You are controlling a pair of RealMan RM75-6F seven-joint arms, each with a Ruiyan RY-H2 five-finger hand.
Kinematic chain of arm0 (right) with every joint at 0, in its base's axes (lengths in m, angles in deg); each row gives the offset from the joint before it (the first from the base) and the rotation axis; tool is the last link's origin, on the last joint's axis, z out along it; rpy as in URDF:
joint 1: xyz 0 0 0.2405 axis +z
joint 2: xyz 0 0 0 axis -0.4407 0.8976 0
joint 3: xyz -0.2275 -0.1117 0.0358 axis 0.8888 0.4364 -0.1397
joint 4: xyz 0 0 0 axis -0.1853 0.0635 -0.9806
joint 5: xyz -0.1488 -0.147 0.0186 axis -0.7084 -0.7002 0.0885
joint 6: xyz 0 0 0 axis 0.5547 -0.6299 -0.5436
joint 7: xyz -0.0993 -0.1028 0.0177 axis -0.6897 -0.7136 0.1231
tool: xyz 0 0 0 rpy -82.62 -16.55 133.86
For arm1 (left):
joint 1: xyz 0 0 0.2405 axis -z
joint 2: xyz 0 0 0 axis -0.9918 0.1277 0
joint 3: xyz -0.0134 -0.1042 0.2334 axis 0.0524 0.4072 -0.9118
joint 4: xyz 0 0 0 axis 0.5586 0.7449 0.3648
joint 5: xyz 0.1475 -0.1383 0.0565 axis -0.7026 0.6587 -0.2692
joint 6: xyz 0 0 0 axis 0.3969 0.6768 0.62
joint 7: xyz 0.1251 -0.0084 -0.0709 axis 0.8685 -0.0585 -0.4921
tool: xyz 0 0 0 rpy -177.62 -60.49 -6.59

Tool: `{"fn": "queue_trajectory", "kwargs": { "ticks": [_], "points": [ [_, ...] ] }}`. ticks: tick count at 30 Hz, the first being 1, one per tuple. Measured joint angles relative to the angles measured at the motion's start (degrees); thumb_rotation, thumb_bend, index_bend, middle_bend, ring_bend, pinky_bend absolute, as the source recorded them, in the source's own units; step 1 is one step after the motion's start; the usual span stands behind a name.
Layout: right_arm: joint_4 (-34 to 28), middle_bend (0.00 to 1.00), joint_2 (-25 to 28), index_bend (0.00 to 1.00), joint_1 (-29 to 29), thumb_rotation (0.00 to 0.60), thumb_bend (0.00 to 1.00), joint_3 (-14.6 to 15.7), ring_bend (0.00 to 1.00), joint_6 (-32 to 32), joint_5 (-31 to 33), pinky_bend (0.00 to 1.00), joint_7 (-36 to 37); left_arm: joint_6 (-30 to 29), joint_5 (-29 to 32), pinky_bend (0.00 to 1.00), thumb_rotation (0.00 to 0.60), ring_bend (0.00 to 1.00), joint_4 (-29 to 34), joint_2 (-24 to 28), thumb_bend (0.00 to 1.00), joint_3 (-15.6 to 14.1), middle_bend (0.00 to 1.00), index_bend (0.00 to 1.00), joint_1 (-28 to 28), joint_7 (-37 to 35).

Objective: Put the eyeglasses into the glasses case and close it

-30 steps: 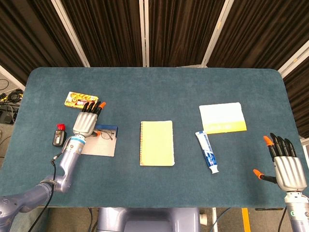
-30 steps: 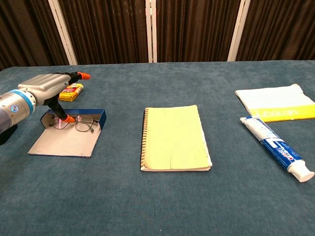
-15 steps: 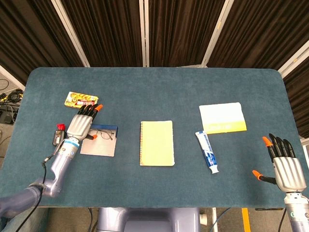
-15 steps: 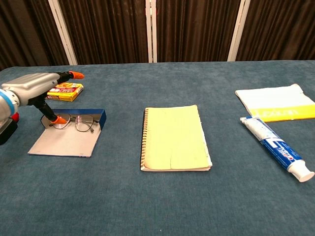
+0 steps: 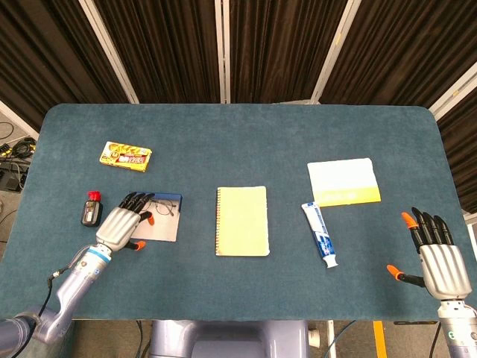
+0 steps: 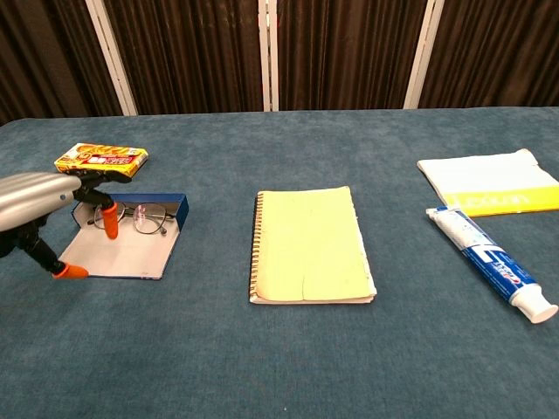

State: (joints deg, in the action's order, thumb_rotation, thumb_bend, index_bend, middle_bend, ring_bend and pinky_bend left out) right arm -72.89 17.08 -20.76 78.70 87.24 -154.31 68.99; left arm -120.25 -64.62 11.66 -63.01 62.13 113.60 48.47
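Left hand (image 5: 121,226) hovers at the 9 o'clock edge of the open glasses case (image 5: 155,222); fingers spread, thumb apart, gripping nothing. Whether the fingertips touch the case, cannot tell. Eyeglasses (image 6: 144,218) lie inside the case, at its 12 o'clock end against the blue wall. Right hand (image 5: 441,262) at table's 4 o'clock corner, fingers extended and apart, empty. Yellow notebook (image 5: 242,221) at 3 o'clock of case.

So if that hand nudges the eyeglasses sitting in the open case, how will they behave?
The eyeglasses have thin wire rims, so they are probably light and would slide easily. They look fragile, with slim arms likely to bend or snag. The blue case wall behind should stop them.
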Motion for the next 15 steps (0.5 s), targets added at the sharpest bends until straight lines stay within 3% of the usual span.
{"fn": "queue_trajectory", "kwargs": {
  "ticks": [9,15],
  "points": [
    [0.08,0.00,0.06,0.00,0.00,0.600,0.00,-0.04,0.00,-0.11,0.11,0.00,0.25,-1.32,-1.76,0.00,0.600,0.00,-3.98,-3.19,0.24,-0.53,0.00,0.49,-0.73,0.85],
    [0.28,0.00,0.03,0.00,0.12,0.600,0.00,-0.11,0.00,-0.44,0.35,0.00,0.37,-2.22,-2.77,0.00,0.600,0.00,-7.24,-5.04,0.24,-0.19,0.00,0.43,-0.77,-0.31]
  ]
}}
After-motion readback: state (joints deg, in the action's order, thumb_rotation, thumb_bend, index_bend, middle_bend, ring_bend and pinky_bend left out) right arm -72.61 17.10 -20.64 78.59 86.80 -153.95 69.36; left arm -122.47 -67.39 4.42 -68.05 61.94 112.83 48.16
